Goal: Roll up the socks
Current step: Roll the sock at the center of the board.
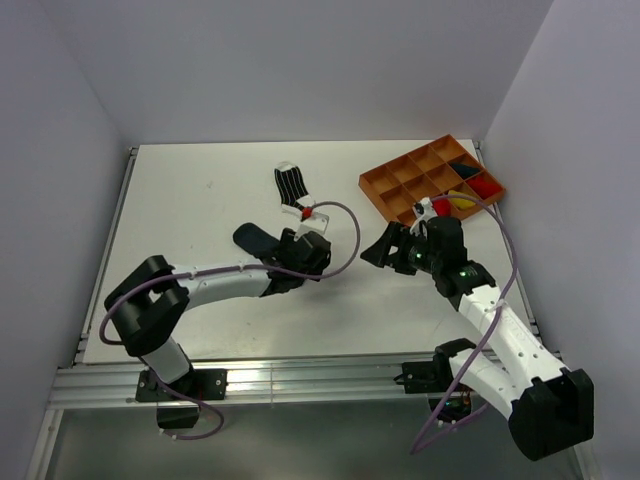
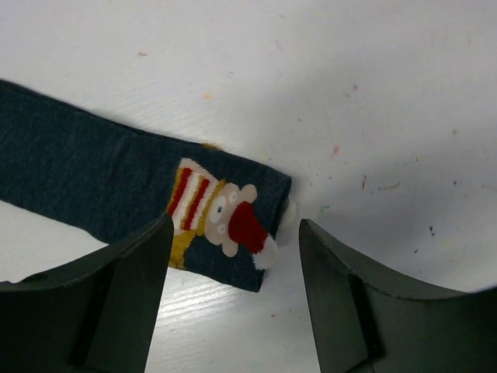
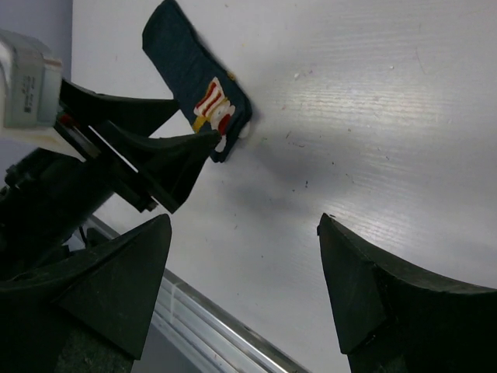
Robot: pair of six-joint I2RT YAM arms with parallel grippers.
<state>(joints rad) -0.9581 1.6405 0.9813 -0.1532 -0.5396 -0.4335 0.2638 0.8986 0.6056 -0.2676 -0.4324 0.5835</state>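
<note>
Right gripper: we see its jaws spread with nothing between them, over the bare table, at 3 o'clock of the left one.
Left gripper: its jaws are spread and stand on both sides of the cuff end. We judge no pinch is made.
Navy sock: it lies flat and unrolled, and its body runs to 9 o'clock of the left gripper.
Striped sock: it lies flat at 12 o'clock of the left gripper, apart from it.
Tray: it sits far right with red and yellow things inside; we cannot tell if they are rolled socks.
Progress: we judge no roll is begun, so both table socks are left to do.
Views: both wrists show the bear figure on the cuff. Only the top view shows the striped sock and the tray.
</note>
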